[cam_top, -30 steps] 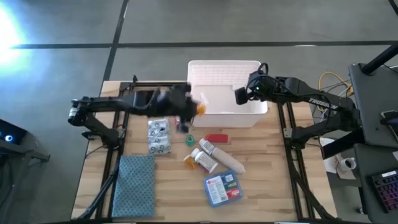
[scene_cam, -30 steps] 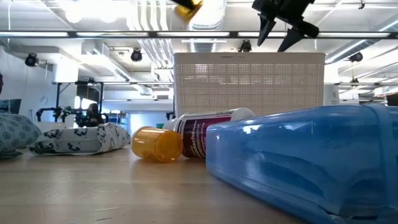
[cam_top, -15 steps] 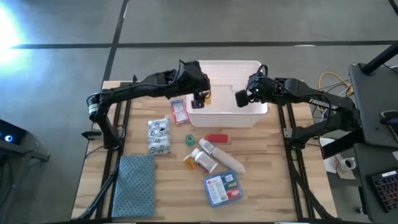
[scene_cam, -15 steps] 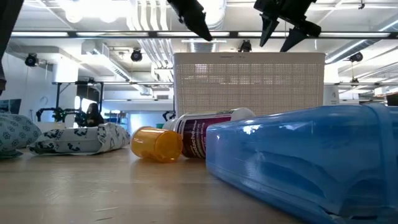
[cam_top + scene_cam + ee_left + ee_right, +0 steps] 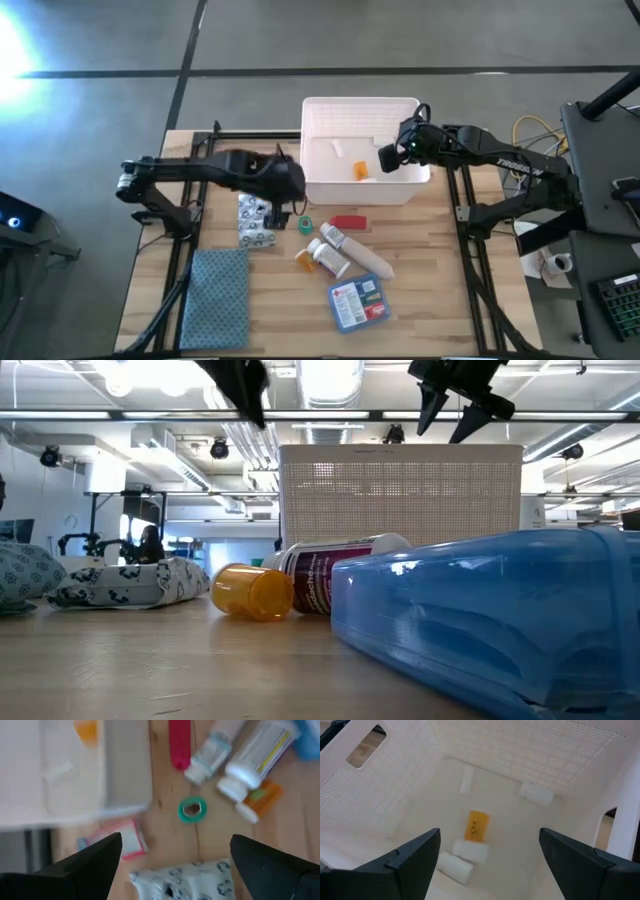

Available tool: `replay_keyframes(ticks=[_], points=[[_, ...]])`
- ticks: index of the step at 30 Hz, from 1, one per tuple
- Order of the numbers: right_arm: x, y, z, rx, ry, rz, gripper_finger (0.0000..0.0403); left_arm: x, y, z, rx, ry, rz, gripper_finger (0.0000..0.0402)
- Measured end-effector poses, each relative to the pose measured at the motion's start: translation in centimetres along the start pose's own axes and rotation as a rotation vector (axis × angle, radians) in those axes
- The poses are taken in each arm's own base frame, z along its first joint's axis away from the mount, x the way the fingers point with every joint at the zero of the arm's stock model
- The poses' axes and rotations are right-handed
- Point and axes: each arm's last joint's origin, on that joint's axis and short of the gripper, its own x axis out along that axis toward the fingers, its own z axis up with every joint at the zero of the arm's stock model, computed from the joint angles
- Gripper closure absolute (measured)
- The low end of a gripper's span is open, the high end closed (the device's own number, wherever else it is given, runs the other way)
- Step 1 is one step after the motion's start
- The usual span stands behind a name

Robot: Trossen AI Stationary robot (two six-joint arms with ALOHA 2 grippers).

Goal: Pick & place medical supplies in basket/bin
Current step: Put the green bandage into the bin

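Nearest the front edge of the desk (image 5: pixel 430 300) lies the blue first-aid packet (image 5: pixel 358 302), flat, w/ the folded cloth (image 5: pixel 218 297) toward the front-left corner. Just behind the packet, mid-desk, a large white pill bottle (image 5: pixel 365 262) lies on its side, touching a smaller white bottle (image 5: pixel 333 238); the pill bottle lies beside an orange vial (image 5: pixel 304 258). Behind those: red tube (image 5: pixel 347 222), a green ring (image 5: pixel 305 225), and a patterned packet (image 5: pixel 256 218) to the left. The left gripper (image 5: pixel 279 203) hangs over the desk by that packet, just left of the bin, fingers (image 5: pixel 95 865) spread apart & holding nothing; its wrist view looks down on the red-white small box (image 5: pixel 126 840), which lies on the desk just beside the bin's front-left corner. The white bin (image 5: pixel 361 106) stands at the far edge, center-right. Inside on its floor: an orange vial (image 5: pixel 476 826) lying flat, two white bottles (image 5: pixel 463 857) touching each other next to it, plus other small white items (image 5: pixel 536 793) nearer the walls. The right gripper (image 5: pixel 390 155) hovers over the bin's right side, above the rim, fingers (image 5: pixel 410 857) wide apart, empty, pointing down into the bin.
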Motion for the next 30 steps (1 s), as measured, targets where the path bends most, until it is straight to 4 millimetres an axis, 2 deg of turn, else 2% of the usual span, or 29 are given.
replay_keyframes(ticks=[3, 7, 10, 16, 20, 30], points=[[0.0, 0.0, 0.0, 0.000, -0.001, 0.000, 0.0074, 3.1, -1.6, -1.3, 0.065, 0.023, -0.006, 0.0052], [0.0, 0.0, 0.0, 0.001, -0.001, 0.001, 0.0074, 7.7, -3.9, -2.9, 0.299, -0.020, -0.028, 0.0052], [0.0, 0.0, 0.0, 0.005, 0.002, 0.001, 0.0074, 10.1, -4.9, -3.9, 0.427, -0.077, -0.015, 0.0052], [0.0, 0.0, -0.1, 0.008, 0.007, 0.000, 0.0074, 12.5, -5.7, -5.0, 0.445, -0.164, -0.011, 0.0052], [0.1, 0.0, -0.1, 0.009, 0.007, -0.001, 0.0074, 13.6, -5.8, -4.8, 0.435, -0.214, -0.039, 0.0052], [0.3, -0.1, -0.3, 0.010, 0.015, -0.007, 0.0074, 18.5, -4.4, -3.9, 0.398, -0.087, -0.023, 0.0052]])
